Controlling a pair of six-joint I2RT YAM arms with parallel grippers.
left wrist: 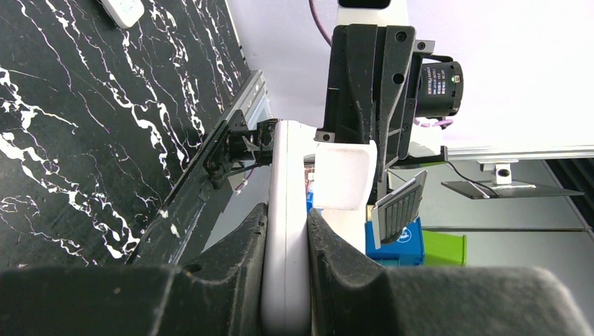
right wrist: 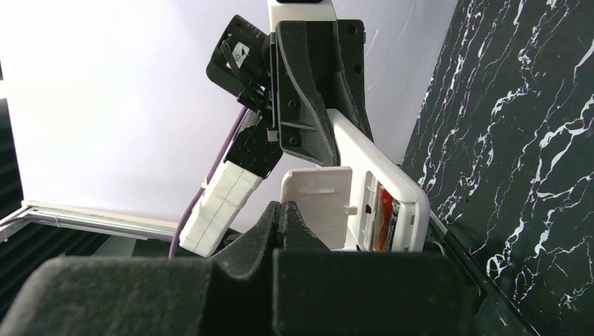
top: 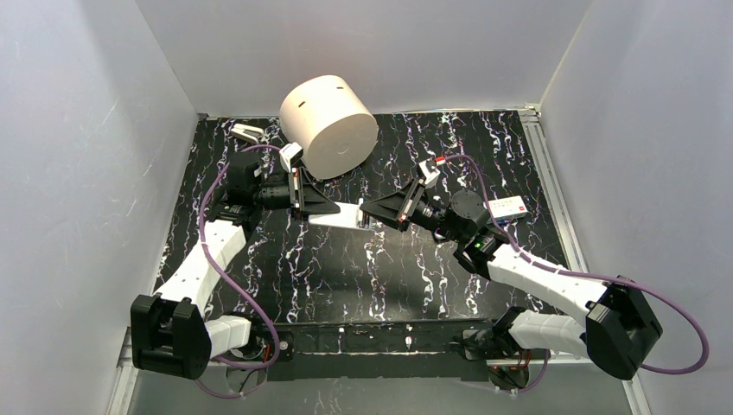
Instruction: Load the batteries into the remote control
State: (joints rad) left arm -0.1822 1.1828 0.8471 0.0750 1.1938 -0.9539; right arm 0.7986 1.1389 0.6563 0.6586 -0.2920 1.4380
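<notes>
My left gripper (top: pixel 321 210) is shut on a white remote control (top: pixel 343 214) and holds it above the middle of the table. In the left wrist view the remote (left wrist: pixel 286 266) stands edge-on between the fingers of my left gripper (left wrist: pixel 287 213). My right gripper (top: pixel 373 212) meets it from the right. In the right wrist view my right gripper (right wrist: pixel 281 206) is shut on the small white cover piece (right wrist: pixel 319 203), which sits at the remote's (right wrist: pixel 364 157) open compartment. An orange-red battery (right wrist: pixel 383 222) lies inside that compartment. The cover also shows in the left wrist view (left wrist: pixel 343 175).
A large white cylinder (top: pixel 328 125) lies at the back of the black marbled table (top: pixel 346 277). A second white remote (top: pixel 507 207) lies at the right, also in the left wrist view (left wrist: pixel 122 8). A small white object (top: pixel 246 132) lies at the back left. White walls enclose three sides.
</notes>
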